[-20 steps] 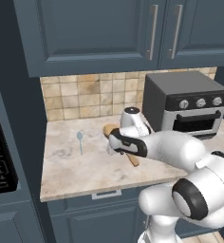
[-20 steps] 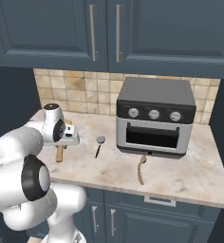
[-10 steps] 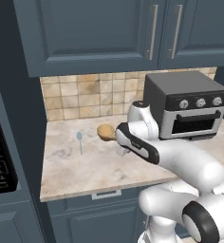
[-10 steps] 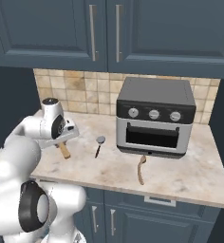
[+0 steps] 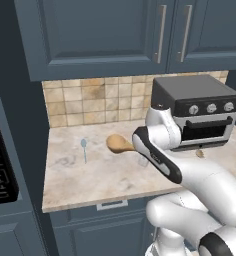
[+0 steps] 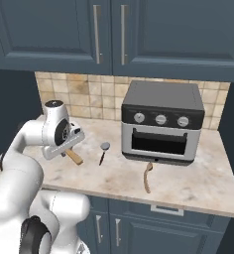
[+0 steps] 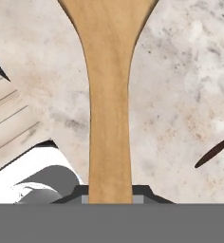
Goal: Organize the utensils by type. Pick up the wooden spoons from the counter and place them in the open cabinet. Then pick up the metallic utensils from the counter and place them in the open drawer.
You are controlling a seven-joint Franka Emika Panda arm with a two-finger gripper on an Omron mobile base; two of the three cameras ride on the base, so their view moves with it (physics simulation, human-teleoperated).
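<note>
My gripper is shut on the handle of the light-brown wooden spoon, which hangs roughly level a little above the beige counter, bowl to the left. From the right, the hand shows over the counter's left part, with the spoon handle sticking out below it. A small silver-blue spoon lies left of the wooden spoon. A round silver-headed utensil with a black handle lies beside the hand. The open cabinet and open drawer are out of view.
A grey toaster oven stands at the counter's right rear, with a thin brown utensil lying in front of it. The blue upper cabinets have their doors shut. A dark tall unit borders the counter on the left.
The arm has swung and turned the hand while keeping hold of the wooden spoon. The spoon's bowl now points left, and the handle has gone behind the arm in the left base view.
</note>
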